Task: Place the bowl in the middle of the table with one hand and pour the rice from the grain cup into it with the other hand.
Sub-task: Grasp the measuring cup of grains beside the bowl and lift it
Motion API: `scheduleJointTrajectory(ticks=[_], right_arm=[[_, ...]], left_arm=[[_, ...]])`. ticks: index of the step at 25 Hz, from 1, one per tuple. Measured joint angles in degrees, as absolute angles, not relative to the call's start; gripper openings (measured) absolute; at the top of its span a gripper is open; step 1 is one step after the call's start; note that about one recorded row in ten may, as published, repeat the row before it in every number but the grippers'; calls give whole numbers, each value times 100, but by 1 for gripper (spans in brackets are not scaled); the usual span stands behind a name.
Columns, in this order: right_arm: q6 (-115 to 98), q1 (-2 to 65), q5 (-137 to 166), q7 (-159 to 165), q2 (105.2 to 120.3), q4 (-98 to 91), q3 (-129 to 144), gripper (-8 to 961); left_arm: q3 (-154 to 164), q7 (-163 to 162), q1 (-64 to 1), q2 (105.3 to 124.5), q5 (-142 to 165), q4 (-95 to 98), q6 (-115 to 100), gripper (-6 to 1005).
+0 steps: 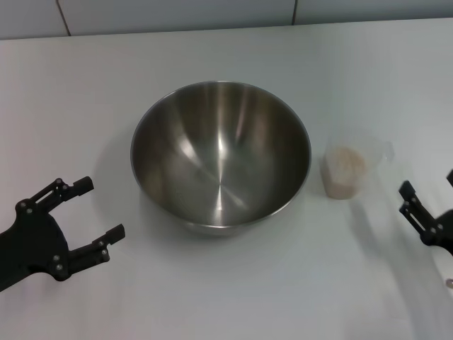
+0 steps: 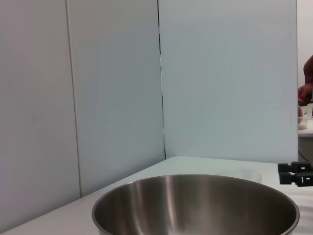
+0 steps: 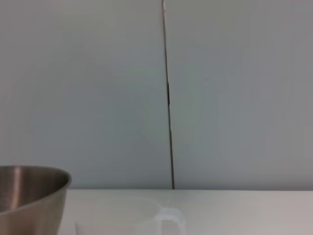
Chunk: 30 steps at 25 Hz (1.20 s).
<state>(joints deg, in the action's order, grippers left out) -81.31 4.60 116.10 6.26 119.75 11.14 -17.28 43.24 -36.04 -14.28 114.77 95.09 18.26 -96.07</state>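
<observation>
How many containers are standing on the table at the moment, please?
2. The bowl stands near the middle of the table, empty. The grain cup, with rice in it, stands just to its right, apart from it. None appears hidden.

Back wall: pale panels, light grey-white, running along the far edge of the work surface. Head view shows two thin dark panel seams near the top.

Left wrist view: the panels meet at a corner; a dark vertical joint runs down it.

Same view, far edge: a person's arm, partly cut off, above a pale surface. What sits there cannot be made out.
</observation>
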Motion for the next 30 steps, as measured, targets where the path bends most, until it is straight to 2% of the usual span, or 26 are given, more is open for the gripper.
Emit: scheduleJointTrajectory(ticks=[16,30], right_arm=[[-7505,1104,11610,663,11943,1047,-1952,831],[-7245,1341,11610,688,11946,1010,-2051,831]], left_arm=[[4263,-3603,-1422,11522,9473,1792,-9606,870],[4180,-3603,-1481,11560,9465,1812,-9606,870]])
